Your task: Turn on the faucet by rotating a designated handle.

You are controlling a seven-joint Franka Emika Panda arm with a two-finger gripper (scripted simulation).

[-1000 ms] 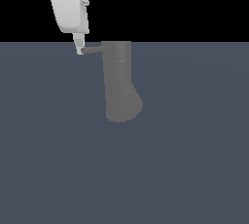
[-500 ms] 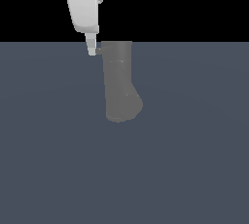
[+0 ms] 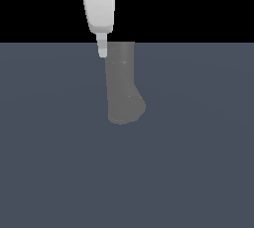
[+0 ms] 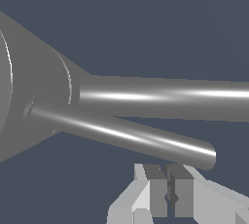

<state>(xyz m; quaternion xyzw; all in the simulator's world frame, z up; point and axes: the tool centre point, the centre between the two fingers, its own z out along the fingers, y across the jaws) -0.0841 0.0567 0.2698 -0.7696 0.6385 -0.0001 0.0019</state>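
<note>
Claw (image 4: 168,196), fingers pressed together, sits beside the handle (image 4: 126,135) of the faucet (image 3: 121,85).

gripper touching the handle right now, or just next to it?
Cannot tell. In the wrist view the gripper, fingers together, sits right beside the handle with no plain gap or contact. In the exterior view its tip overlaps the faucet's edge and the handle is hidden.

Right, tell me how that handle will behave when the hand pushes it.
The handle looks a straight, stiff rod, so it likely won't bend. Its glossy round surface may let the hand slip off. Rooted in the faucet, it should probably swing rather than slide away.
</note>
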